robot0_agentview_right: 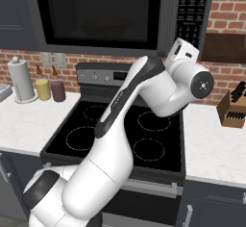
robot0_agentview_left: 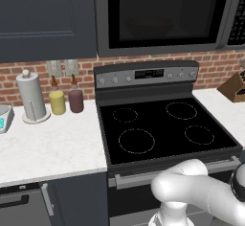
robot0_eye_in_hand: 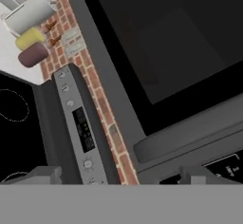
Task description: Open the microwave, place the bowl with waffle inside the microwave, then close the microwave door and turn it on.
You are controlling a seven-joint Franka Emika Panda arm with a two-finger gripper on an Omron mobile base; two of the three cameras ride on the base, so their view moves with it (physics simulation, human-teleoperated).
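The microwave (robot0_agentview_left: 162, 14) (robot0_agentview_right: 105, 14) hangs above the stove, and the microwave door (robot0_eye_in_hand: 161, 42) stands shut. Behind its black glass the brown bowl (robot0_agentview_left: 148, 26) (robot0_agentview_right: 104, 26) shows dimly. The waffle is too dark to make out. My gripper (robot0_eye_in_hand: 118, 174) is open, its fingertips (robot0_eye_in_hand: 45, 173) far apart with nothing between them. It hovers close to the door's lower right, near the curved handle bar (robot0_eye_in_hand: 190, 133) and the button panel (robot0_agentview_right: 192, 9) (robot0_eye_in_hand: 223, 163). My wrist (robot0_agentview_right: 185, 55) is raised just below that panel.
A black stove (robot0_agentview_left: 162, 129) (robot0_agentview_right: 120, 139) with a knob panel (robot0_eye_in_hand: 80, 128) stands below. On the left counter (robot0_agentview_left: 48, 148) are a paper towel roll (robot0_agentview_left: 31, 98), a yellow jar (robot0_agentview_left: 57, 102) and a maroon jar (robot0_agentview_left: 75, 99). A knife block (robot0_agentview_right: 234, 108) sits on the right.
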